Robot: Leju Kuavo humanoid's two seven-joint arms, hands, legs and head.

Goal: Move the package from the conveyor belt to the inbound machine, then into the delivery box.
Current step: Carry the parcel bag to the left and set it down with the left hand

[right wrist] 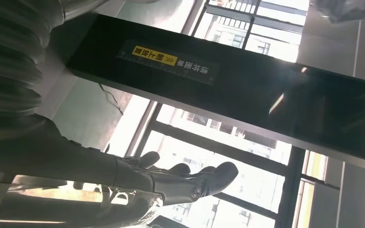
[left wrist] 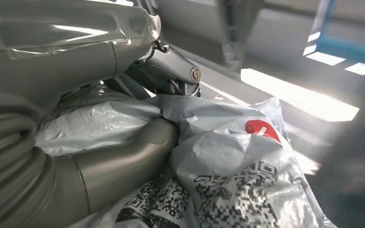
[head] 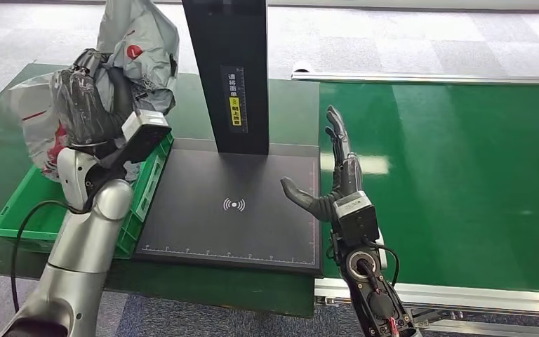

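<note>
Delivery box [head: 21, 221]: a green crate is seen at the far left of the dark table, just beside the scanner pad.
Package [head: 137, 53]: a crumpled grey plastic mailer with a red mark and printed codes is held up above the crate.
Left hand [head: 84, 105]: its fingers are clenched around the package.
Inbound machine [head: 235, 203]: a flat black pad with a black upright column [head: 228, 70] bearing a yellow label.
Right hand [head: 333, 179]: raised with fingers spread, nothing grasped, at the pad's right edge.
Conveyor belt [head: 456, 175]: a green surface is seen at the right.
</note>
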